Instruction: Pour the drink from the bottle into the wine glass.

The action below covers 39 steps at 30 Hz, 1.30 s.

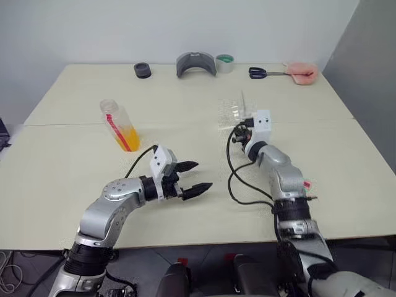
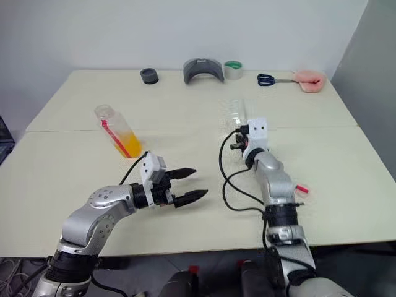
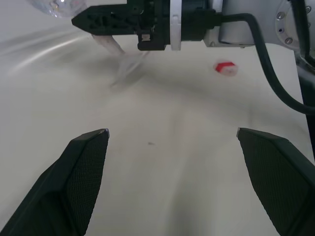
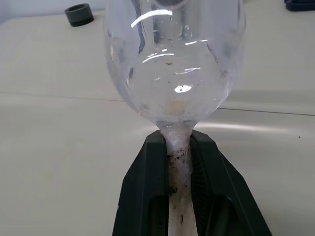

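The bottle [image 1: 118, 124] stands on the left part of the table [image 1: 74, 179], clear with a red strip, and the orange drink [image 1: 127, 138] fills its lower part. My left gripper [image 1: 197, 176] hangs open, low over the table and to the right of the bottle, with nothing between its fingers [image 3: 86, 162]. My right gripper [image 4: 177, 140] is shut on the stem of the wine glass [image 4: 174, 64], just under the bowl. The glass [image 1: 234, 111] is held upright near the middle of the table, and its clear bowl looks empty.
Along the table's far edge lie a black ring [image 1: 142, 70], a grey curved piece [image 1: 196, 64], a green-rimmed tape roll [image 1: 224, 62], scissors [image 1: 265, 73] and a pink object [image 1: 301, 72]. A small red piece [image 1: 307, 184] lies beside my right forearm. Black cables loop near that arm.
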Each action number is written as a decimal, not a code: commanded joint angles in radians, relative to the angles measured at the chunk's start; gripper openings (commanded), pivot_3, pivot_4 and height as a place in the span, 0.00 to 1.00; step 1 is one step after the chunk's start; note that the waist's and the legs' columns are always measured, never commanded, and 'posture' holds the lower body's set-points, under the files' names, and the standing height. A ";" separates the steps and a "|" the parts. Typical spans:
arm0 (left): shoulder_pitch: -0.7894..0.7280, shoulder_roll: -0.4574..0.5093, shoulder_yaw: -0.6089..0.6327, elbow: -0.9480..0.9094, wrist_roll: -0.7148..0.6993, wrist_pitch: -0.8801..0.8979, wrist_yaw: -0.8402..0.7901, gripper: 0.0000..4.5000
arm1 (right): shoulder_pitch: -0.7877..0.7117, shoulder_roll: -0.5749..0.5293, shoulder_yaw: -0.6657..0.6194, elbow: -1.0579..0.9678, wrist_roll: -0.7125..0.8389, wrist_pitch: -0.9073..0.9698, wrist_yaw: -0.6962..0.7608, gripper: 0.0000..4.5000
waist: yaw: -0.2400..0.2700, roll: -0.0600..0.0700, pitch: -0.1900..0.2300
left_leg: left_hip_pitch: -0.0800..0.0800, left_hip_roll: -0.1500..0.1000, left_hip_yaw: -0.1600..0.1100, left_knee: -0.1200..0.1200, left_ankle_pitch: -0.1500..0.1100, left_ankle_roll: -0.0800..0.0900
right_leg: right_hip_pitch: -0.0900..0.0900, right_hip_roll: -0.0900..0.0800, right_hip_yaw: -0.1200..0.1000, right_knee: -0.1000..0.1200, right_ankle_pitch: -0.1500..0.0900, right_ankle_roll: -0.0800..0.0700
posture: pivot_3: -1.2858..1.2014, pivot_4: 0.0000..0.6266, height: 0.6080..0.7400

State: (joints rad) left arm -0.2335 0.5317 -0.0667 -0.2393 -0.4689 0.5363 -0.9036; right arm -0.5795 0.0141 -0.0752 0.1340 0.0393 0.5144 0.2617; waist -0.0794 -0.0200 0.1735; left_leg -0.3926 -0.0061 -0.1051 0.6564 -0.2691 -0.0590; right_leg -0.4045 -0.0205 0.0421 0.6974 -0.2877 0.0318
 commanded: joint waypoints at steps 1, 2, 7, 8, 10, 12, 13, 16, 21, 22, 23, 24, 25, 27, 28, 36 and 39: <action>0.004 0.015 -0.002 0.009 0.006 -0.053 -0.041 1.00 | 0.118 -0.020 0.060 -0.096 0.011 0.108 0.016 0.06 | 0.002 0.000 -0.002 | 0.000 0.000 0.000 0.000 0.000 0.000 | 0.000 0.000 0.000 0.000 0.000 0.000 | 0.52 0.24 1.00; 0.006 0.019 -0.001 0.023 0.010 -0.068 -0.053 1.00 | 0.144 -0.027 0.070 -0.135 0.013 0.123 0.014 0.06 | 0.004 0.000 -0.004 | 0.000 0.000 0.000 0.000 0.000 0.000 | 0.000 0.000 0.000 0.000 0.000 0.000 | 0.52 0.24 1.00; 0.007 0.028 0.003 0.077 0.020 -0.116 -0.088 1.00 | 0.211 -0.058 0.109 -0.247 0.021 0.167 0.002 0.06 | 0.010 0.000 -0.010 | 0.002 0.000 0.001 -0.001 0.000 0.000 | 0.001 0.000 0.000 -0.001 -0.001 0.000 | 0.52 0.24 1.00; 0.007 0.028 0.003 0.087 0.023 -0.125 -0.092 1.00 | 0.217 -0.064 0.116 -0.260 0.022 0.170 0.002 0.06 | 0.010 0.000 -0.010 | 0.003 0.000 0.001 -0.002 0.000 0.000 | 0.001 0.000 0.000 -0.001 -0.001 0.000 | 0.52 0.24 1.00; 0.007 0.026 0.001 0.103 0.030 -0.140 -0.094 1.00 | 0.228 -0.078 0.128 -0.279 0.019 0.174 -0.001 0.06 | 0.010 0.000 -0.010 | 0.003 0.000 0.001 -0.002 0.000 0.000 | 0.001 0.001 0.000 -0.001 -0.001 0.000 | 0.52 0.24 1.00; 0.008 0.024 0.001 0.107 0.033 -0.145 -0.095 1.00 | 0.241 -0.088 0.133 -0.298 0.024 0.184 -0.001 0.06 | 0.011 0.000 -0.011 | 0.003 0.000 0.001 -0.002 0.000 0.000 | 0.001 0.001 0.000 -0.001 -0.001 0.000 | 0.52 0.24 1.00; 0.009 0.024 0.001 0.106 0.033 -0.146 -0.094 1.00 | 0.250 -0.096 0.140 -0.310 0.025 0.188 0.002 0.06 | 0.012 0.000 -0.011 | 0.003 0.000 0.001 -0.002 0.000 0.000 | 0.001 0.001 0.000 -0.001 -0.001 0.000 | 0.52 0.24 1.00; 0.011 0.023 0.006 0.099 0.033 -0.140 -0.082 1.00 | 0.293 -0.134 0.168 -0.355 0.022 0.187 0.023 0.06 | 0.014 0.000 -0.011 | 0.003 0.000 0.001 -0.002 0.000 0.000 | 0.002 0.001 0.000 -0.001 -0.001 0.000 | 0.52 0.24 1.00; 0.008 0.027 0.030 0.095 0.027 -0.127 -0.053 1.00 | 0.362 -0.172 0.205 -0.417 0.048 0.073 0.086 0.06 | 0.015 0.000 -0.011 | 0.003 0.000 0.000 -0.002 0.000 0.000 | 0.002 0.001 0.001 -0.001 -0.001 0.000 | 0.52 0.24 1.00; 0.006 0.026 0.035 0.095 0.024 -0.124 -0.046 1.00 | 0.367 -0.175 0.210 -0.420 0.050 0.050 0.095 0.06 | 0.013 0.000 -0.011 | 0.003 0.000 0.001 -0.002 0.000 0.000 | 0.002 0.001 0.001 -0.001 -0.001 0.000 | 0.52 0.24 1.00; 0.001 0.025 0.043 0.095 0.019 -0.119 -0.038 1.00 | 0.366 -0.175 0.214 -0.419 0.058 0.025 0.109 0.06 | 0.011 0.000 -0.011 | 0.004 0.001 0.001 -0.002 0.000 0.000 | 0.002 0.001 0.001 -0.001 -0.001 0.000 | 0.52 0.24 1.00; -0.006 0.024 0.053 0.095 0.016 -0.116 -0.028 1.00 | 0.358 -0.173 0.218 -0.414 0.060 -0.014 0.120 0.06 | 0.009 0.000 -0.011 | 0.006 0.001 0.001 -0.005 0.000 0.000 | 0.002 0.001 0.003 -0.001 -0.001 0.000 | 0.52 0.24 1.00; -0.011 0.025 0.061 0.095 0.015 -0.113 -0.020 1.00 | 0.345 -0.172 0.222 -0.405 0.062 -0.044 0.132 0.06 | 0.007 0.000 -0.011 | 0.009 0.001 0.002 -0.007 0.000 0.000 | 0.002 0.001 0.004 -0.001 -0.001 0.000 | 0.52 0.24 1.00; -0.017 0.028 0.079 0.091 0.016 -0.111 -0.006 1.00 | 0.310 -0.156 0.218 -0.376 0.069 -0.102 0.138 0.06 | 0.001 0.000 -0.011 | 0.010 0.001 0.004 -0.010 0.000 0.000 | 0.002 0.001 0.004 -0.001 -0.001 -0.001 | 0.52 0.24 1.00; -0.019 0.030 0.091 0.088 0.017 -0.112 0.003 1.00 | 0.285 -0.149 0.217 -0.352 0.067 -0.135 0.141 0.06 | -0.002 0.000 -0.011 | 0.010 0.002 0.005 -0.011 0.000 0.000 | 0.002 0.002 0.004 -0.001 -0.001 -0.001 | 0.52 0.24 1.00; -0.033 0.059 0.166 0.052 0.057 -0.159 0.078 1.00 | 0.052 -0.081 0.236 -0.043 0.053 -0.336 0.172 0.06 | -0.001 0.000 -0.010 | 0.009 0.002 0.004 -0.011 0.000 0.000 | 0.001 0.002 0.003 -0.001 -0.001 -0.002 | 0.52 0.24 1.00; -0.038 0.067 0.189 0.038 0.060 -0.176 0.099 1.00 | -0.032 -0.056 0.259 0.108 0.037 -0.415 0.199 0.06 | -0.001 0.000 -0.010 | 0.009 0.001 0.005 -0.011 0.000 0.000 | 0.001 0.001 0.003 -0.001 -0.001 -0.002 | 0.52 0.24 1.00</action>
State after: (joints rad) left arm -0.2543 0.5911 0.0884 -0.1591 -0.4084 0.3807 -0.8182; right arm -0.5752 -0.0557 0.1749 0.2059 0.0861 0.1597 0.4394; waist -0.0804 -0.0195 0.1639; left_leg -0.3834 -0.0050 -0.1006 0.6455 -0.2688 -0.0592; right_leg -0.4034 -0.0195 0.0455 0.6961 -0.2891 0.0300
